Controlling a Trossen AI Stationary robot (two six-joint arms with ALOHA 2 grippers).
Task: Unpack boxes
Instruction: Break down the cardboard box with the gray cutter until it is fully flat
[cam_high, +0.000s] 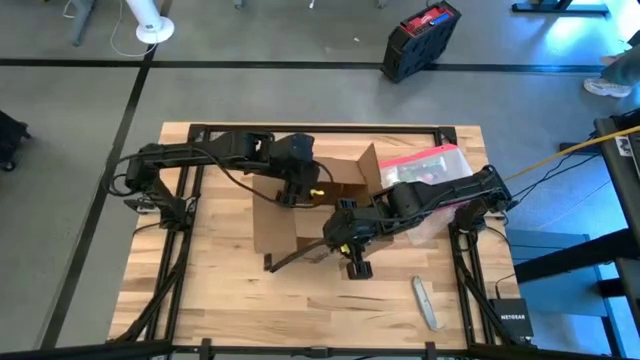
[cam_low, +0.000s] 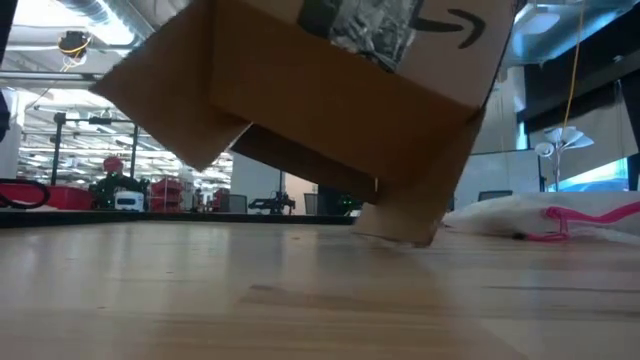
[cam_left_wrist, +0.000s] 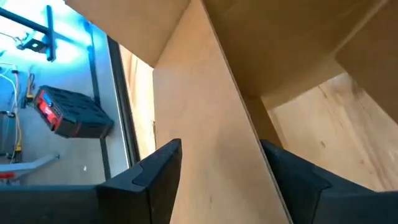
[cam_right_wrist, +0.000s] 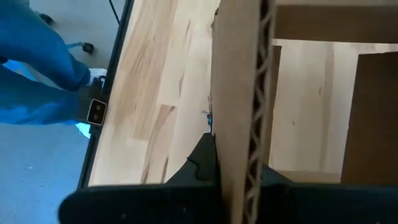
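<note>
Brown box (cam_high: 300, 215) in the middle of the desk (cam_high: 200, 290), tipped up on one corner, flaps open. Right fingers (cam_right_wrist: 239, 180) at the near side of the box, pinching one wall edge-on; wavy layers showing in the cut edge. Left fingers (cam_left_wrist: 224, 180) at the far side of the box, spread apart, one flat wall running between them and not gripped. Both arms close in; right one holding. Box: stiff cardboard, smooth, plain brown inside, black tape and a smile arrow outside. Soft clear pouch (cam_high: 430, 170) with a pink edge just right of the box. Desk of pale wood planks.
</note>
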